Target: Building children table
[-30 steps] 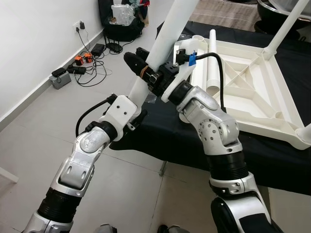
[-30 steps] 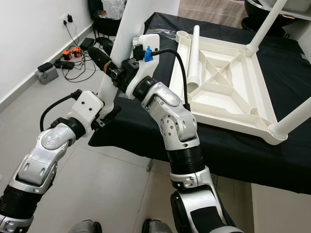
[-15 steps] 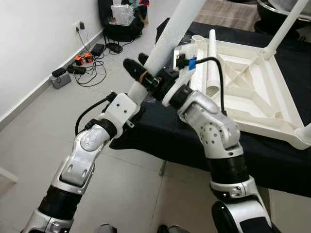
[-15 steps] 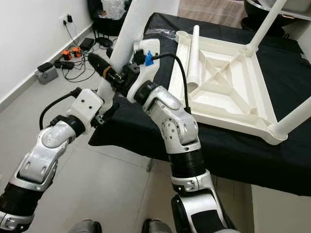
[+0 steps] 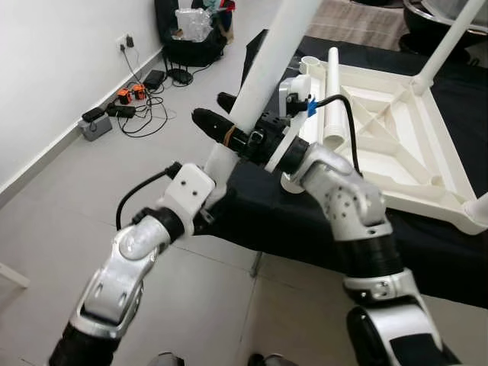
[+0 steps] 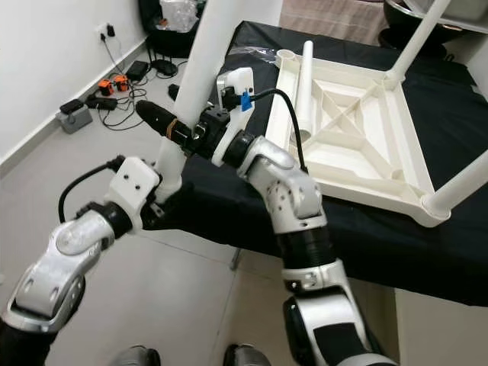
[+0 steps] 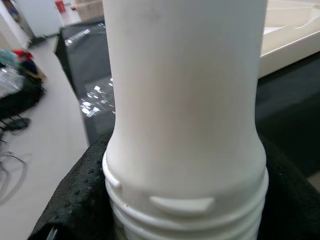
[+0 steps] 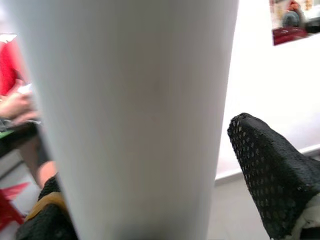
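From the head cameras I see a long white table leg [image 5: 263, 72] held slanted in the air beside the black-covered bench [image 6: 358, 229], its upper part running out of the top of the picture. My right gripper [image 5: 225, 130] is open around the leg partway up, one black finger sticking out toward the floor side. My left gripper [image 6: 164, 202] sits at the leg's lower end, mostly hidden behind its white wrist housing in these views.

The left wrist view gives me what the head cameras cannot: the leg's threaded end [image 7: 185, 220] sits right between the black pads [image 7: 75, 200], which close against it on both sides. The right wrist view shows the smooth shaft with one mesh-covered fingertip [image 8: 270, 175] just beside it.

The upturned white tabletop [image 6: 358, 130] lies on the bench, a loose leg [image 6: 305, 84] resting on it.
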You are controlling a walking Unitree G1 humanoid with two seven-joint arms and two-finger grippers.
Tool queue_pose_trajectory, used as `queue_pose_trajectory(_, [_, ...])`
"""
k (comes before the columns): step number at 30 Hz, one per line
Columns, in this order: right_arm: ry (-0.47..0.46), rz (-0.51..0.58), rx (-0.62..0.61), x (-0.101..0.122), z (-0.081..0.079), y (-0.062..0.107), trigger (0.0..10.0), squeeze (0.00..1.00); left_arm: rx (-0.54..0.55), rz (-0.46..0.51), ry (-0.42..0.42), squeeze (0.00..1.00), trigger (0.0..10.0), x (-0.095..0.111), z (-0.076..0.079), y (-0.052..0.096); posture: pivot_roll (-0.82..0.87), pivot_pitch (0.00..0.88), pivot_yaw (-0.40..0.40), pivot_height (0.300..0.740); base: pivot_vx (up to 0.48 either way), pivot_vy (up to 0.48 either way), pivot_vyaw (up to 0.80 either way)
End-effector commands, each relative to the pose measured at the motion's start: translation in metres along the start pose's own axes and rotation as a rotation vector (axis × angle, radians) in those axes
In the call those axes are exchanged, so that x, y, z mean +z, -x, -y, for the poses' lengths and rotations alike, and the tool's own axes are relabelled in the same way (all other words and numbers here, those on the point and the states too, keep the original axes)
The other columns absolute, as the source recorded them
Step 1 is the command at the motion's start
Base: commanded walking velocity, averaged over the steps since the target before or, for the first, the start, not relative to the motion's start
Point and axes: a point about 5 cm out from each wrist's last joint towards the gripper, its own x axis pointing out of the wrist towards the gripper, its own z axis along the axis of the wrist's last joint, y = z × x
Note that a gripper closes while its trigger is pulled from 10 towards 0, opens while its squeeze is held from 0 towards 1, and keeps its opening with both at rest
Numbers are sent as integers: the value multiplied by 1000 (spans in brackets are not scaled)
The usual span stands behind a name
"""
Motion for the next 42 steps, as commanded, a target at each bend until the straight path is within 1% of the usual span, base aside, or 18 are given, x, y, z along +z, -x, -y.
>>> queue_pose_trajectory(1, [-24,16,34,5,1,0,10000,0,-59,11,32,0,10000,3,11,1,66,80,-67,740,0,0,0])
queue_pose_trajectory(2, [-24,16,34,5,1,0,10000,0,-59,11,32,0,10000,3,11,1,66,80,-67,740,0,0,0])
queue_pose_trajectory(3, [-62,17,83,6,0,3,10000,0,-69,3,51,0,10000,1,14,4,72,78,-70,740,0,0,0])
queue_pose_trajectory(4, [-62,17,83,6,0,3,10000,0,-69,3,51,0,10000,1,14,4,72,78,-70,740,0,0,0])
queue_pose_trajectory(6, [-148,16,189,5,-3,10,10000,0,-88,-18,78,0,10000,-2,20,11,69,79,-67,740,0,0,0])
queue_pose_trajectory(7, [-148,16,189,5,-3,10,10000,0,-88,-18,78,0,10000,-2,20,11,69,79,-67,740,0,0,0])
queue_pose_trajectory(9, [-193,2,255,2,-7,15,10000,0,-105,-30,93,0,10000,-4,25,16,73,84,-70,740,0,0,0])
queue_pose_trajectory(12, [-202,-11,272,-1,-8,17,10000,0,-110,-35,93,0,10000,-4,27,18,73,84,-70,740,0,0,0])
queue_pose_trajectory(13, [-209,-40,284,-8,-8,19,10000,0,-111,-45,129,0,10000,-5,31,20,74,88,-69,740,0,0,0])
queue_pose_trajectory(15, [-212,-48,289,-10,-8,19,10000,0,-112,-50,122,0,10000,-6,32,21,73,91,-69,740,0,0,0])
queue_pose_trajectory(16, [-219,-54,301,-11,-8,19,10000,0,-114,-59,132,0,10000,-6,33,22,73,92,-68,740,0,0,0])
queue_pose_trajectory(18, [-221,-72,327,-14,-9,20,10000,0,-121,-71,145,0,10000,-7,34,24,73,93,-67,740,0,0,0])
queue_pose_trajectory(20, [-221,-72,327,-14,-9,20,10000,0,-121,-71,145,0,10000,-7,34,24,73,93,-67,740,0,0,0])
queue_pose_trajectory(23, [-231,-85,358,-14,-10,22,10000,0,-132,-87,186,0,10000,-7,37,26,74,97,-66,740,0,0,0])
queue_pose_trajectory(26, [-228,-89,378,-14,-11,22,10000,0,-137,-91,206,0,10000,-7,39,27,73,99,-66,740,0,0,0])
queue_pose_trajectory(31, [-208,-109,400,-16,-13,23,10000,0,-152,-95,217,0,10000,-6,42,28,74,102,-67,740,0,0,0])
queue_pose_trajectory(39, [-156,-171,382,-25,-13,22,10000,0,-173,-105,230,0,10000,-5,46,29,74,102,-67,740,0,0,0])
queue_pose_trajectory(42, [-150,-182,375,-27,-13,21,10000,0,-180,-107,240,0,10000,-5,47,29,72,105,-65,740,0,0,0])
